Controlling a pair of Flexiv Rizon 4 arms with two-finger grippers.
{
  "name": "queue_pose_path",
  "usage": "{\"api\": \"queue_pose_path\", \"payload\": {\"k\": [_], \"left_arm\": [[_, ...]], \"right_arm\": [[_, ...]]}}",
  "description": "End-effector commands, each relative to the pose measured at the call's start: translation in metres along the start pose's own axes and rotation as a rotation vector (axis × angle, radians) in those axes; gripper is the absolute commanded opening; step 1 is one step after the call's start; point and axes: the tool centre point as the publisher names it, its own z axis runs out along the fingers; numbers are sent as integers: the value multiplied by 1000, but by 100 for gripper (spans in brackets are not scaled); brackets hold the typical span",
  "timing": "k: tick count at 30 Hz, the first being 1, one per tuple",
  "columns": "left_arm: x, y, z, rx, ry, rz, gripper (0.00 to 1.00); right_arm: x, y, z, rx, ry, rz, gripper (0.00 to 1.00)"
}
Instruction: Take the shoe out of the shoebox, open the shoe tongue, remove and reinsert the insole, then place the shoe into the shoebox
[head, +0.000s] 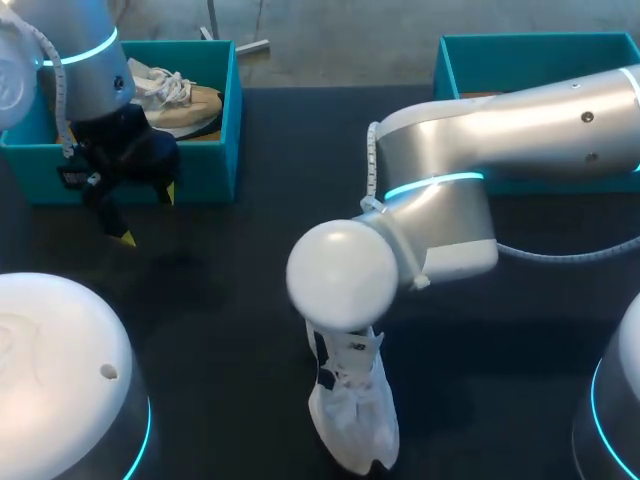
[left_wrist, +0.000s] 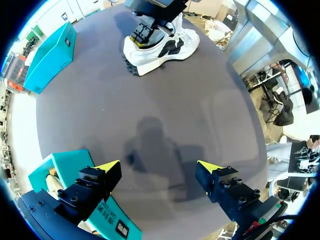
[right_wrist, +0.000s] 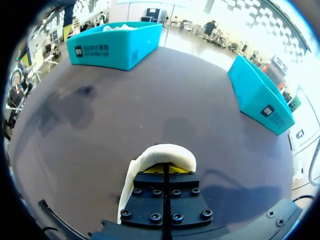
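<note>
Clamping the shoe (right_wrist: 161, 154), right claw (right_wrist: 165, 169).

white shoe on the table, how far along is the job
Done: the white-and-black shoe is out, on the dark table. In hand: the right gripper pinches a white part at its opening; tongue or insole, unclear. Remaining: returning it to a teal shoebox. Left gripper is open.

Shoe (head: 352, 415) is set on table (head: 240, 280) at near middle; left shoebox (head: 215, 165) is placed far left, second shoe (head: 180, 100) laid inside; right shoebox (head: 470, 55) is placed far right.
</note>
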Motion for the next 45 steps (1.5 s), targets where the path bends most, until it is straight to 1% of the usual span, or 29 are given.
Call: {"api": "queue_pose_path", "payload": {"k": [1,5,9,11,14,17,21,25,28,32,34,38,45], "left_arm": [[1,0,0,-2,-2,0,100],[1,0,0,-2,-2,0,100],[1,0,0,-2,-2,0,100],[1,0,0,-2,-2,0,100],[1,0,0,-2,-2,0,100],[1,0,0,-2,-2,0,100],[1,0,0,-2,-2,0,100],[1,0,0,-2,-2,0,100],[1,0,0,-2,-2,0,100],[1,0,0,-2,-2,0,100],[1,0,0,-2,-2,0,100],[1,0,0,-2,-2,0,100],[1,0,0,-2,-2,0,100]], "right_arm": [[6,-4,13,9,-2,473,0],[8,-6,18,41,-10,464,0],[9,-13,24,75,-16,464,0],[9,-17,23,77,-11,470,0],[11,-19,11,51,-17,482,0],[13,-16,-3,20,-32,485,0],[18,-10,-26,-50,-69,484,0],[14,-5,-35,-88,-83,490,0],[10,2,-29,-87,-82,492,0],[10,5,-17,-71,-73,515,0],[10,5,-12,-62,-61,537,0],[10,5,-4,-43,-79,592,0],[4,1,0,-50,-106,698,0]]}}
